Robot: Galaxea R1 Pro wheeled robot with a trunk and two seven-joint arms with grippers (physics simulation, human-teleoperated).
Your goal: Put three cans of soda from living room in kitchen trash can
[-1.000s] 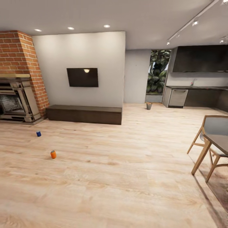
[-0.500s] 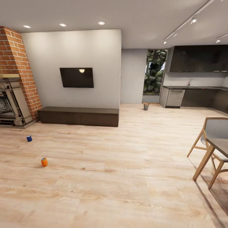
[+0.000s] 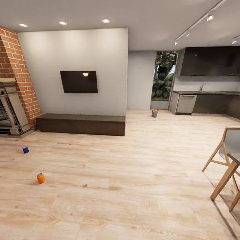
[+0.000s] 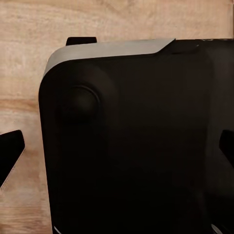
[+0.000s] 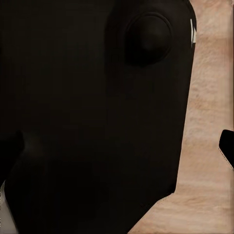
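Two cans of soda stand on the light wood floor at the left of the head view: a dark blue can (image 3: 25,149) near the fireplace and an orange can (image 3: 40,178) closer to me. The third can is out of view. Far off, the small grey trash can (image 3: 155,113) stands on the floor by the kitchen entrance. In the left wrist view my left gripper (image 4: 117,148) is open, its dark fingertips (image 4: 10,152) far apart over my black body. My right gripper (image 5: 117,146) is also open, one fingertip (image 5: 227,145) at the picture's edge.
A low dark bench (image 3: 80,124) runs under the wall TV (image 3: 79,81). The brick fireplace (image 3: 13,96) is at the left. A wooden chair and table (image 3: 226,160) stand at the right. Kitchen cabinets (image 3: 206,103) line the far right wall.
The whole head view has shifted, so the camera has moved: the cans and fireplace now sit further left and lower, the chair further right. Nothing on the floor has moved.
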